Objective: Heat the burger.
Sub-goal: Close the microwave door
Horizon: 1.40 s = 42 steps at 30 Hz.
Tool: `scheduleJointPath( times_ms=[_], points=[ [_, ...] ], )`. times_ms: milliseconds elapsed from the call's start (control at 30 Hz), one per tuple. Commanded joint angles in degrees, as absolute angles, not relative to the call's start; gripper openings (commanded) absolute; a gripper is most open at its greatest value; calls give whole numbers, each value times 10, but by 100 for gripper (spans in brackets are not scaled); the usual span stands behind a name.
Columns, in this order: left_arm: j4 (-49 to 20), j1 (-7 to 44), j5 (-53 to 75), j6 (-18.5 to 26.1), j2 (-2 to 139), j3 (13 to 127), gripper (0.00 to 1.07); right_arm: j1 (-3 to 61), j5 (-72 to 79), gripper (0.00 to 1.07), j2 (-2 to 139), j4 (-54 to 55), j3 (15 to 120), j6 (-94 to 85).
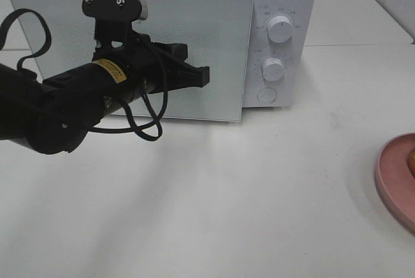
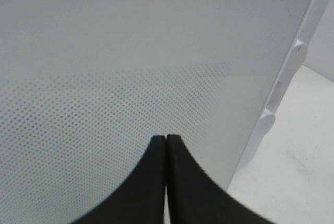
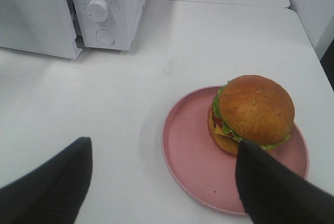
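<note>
The burger (image 3: 253, 112), golden bun over lettuce and cheese, sits on a round pink plate (image 3: 188, 156); only a sliver of the burger (image 1: 412, 161) shows at the right edge of the high view. My right gripper (image 3: 163, 141) hovers open above the table just short of the plate, holding nothing. The white microwave (image 1: 282, 6) stands at the back with its door (image 1: 78, 32) slightly ajar. My left gripper (image 1: 207, 76) is shut and empty, its fingertips (image 2: 156, 145) pointing at the door's front, close to it.
Two knobs (image 1: 280, 28) and a round button (image 1: 267, 95) are on the microwave's right panel. Past the door's free edge (image 2: 282, 88), the two knobs stick out. The pink plate (image 1: 395, 181) lies at the table's right edge.
</note>
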<state>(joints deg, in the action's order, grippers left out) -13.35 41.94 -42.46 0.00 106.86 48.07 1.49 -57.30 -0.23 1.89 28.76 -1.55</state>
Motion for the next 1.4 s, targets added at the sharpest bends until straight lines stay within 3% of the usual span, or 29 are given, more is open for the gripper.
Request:
scheduleJointPath(
  times_ms=[33, 833, 1400],
  points=[
    [-139, 423, -430, 0, 1079, 500, 0, 11, -570, 75, -18, 21, 286, -19],
    [-172, 418, -412, 5, 1162, 625, 0, 11, -570, 75, -18, 21, 286, -19],
    [-177, 362, -380, 13, 1167, 667, 0, 11, -570, 75, -18, 21, 286, -19]
  ],
)
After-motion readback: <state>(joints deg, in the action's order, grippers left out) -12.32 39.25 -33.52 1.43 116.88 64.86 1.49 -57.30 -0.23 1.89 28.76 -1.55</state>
